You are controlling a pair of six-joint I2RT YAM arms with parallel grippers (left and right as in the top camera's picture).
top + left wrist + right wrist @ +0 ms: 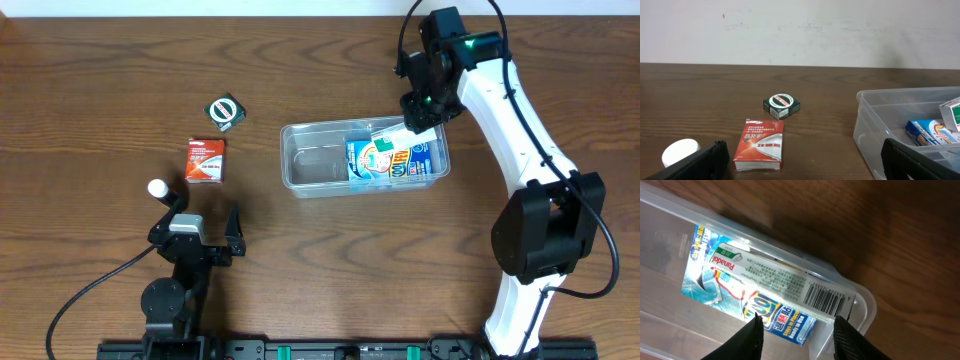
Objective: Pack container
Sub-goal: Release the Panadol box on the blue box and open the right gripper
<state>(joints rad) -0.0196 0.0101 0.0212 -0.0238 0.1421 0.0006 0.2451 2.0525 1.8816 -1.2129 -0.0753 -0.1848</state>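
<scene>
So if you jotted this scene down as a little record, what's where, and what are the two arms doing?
container: clear tub, mid-table
inside: blue packet lying flat; white Panadol box slanted over it at the right end
outside, to the left: red box, small green box, white round cap
left gripper: open, empty, near the cap
right gripper: over the tub's right end, fingers apart by the white box; whether it grips is unclear
packing: three items not yet in

From overhead I look straight down on the table (100, 80). The left wrist looks low across it. The right wrist looks closely into the container (315, 165), which all views share.
</scene>
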